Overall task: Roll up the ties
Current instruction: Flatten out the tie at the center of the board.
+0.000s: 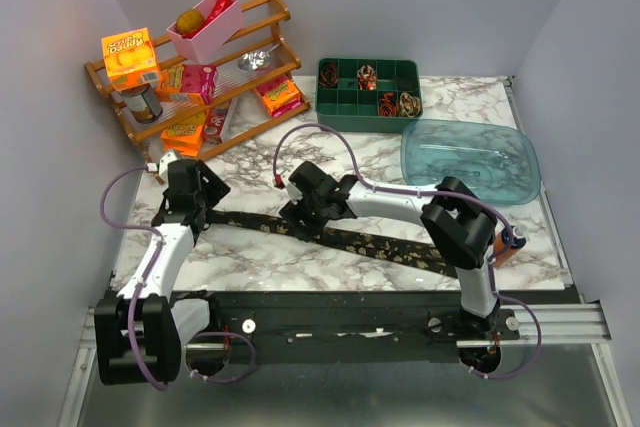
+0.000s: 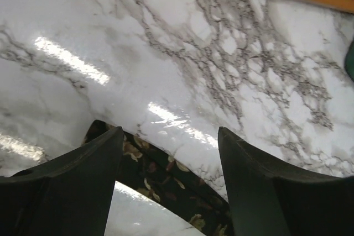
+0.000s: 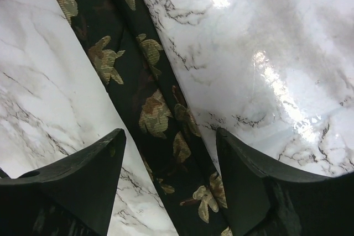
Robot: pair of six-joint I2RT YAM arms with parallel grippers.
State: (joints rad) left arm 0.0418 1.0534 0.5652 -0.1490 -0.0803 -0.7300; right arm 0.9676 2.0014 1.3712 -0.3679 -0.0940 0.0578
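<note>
Tie (image 1: 385,243) lying along near counter (image 1: 300,259) edge. Left claw (image 2: 170,134) hovering wide over tie end; right claw (image 3: 170,132), wide, straddling tie.

Lit brightly and evenly from overhead in the top view; soft, faint shadows on the marble table (image 1: 300,257), walls (image 1: 400,7) pale and slightly grey. Glares in white streaks across the glossy marble in both wrist views, washing out the veining there. Renders the tie (image 3: 155,114) pattern sharply, the near fingers (image 3: 72,186) dark, featureless, soft-edged.
</note>
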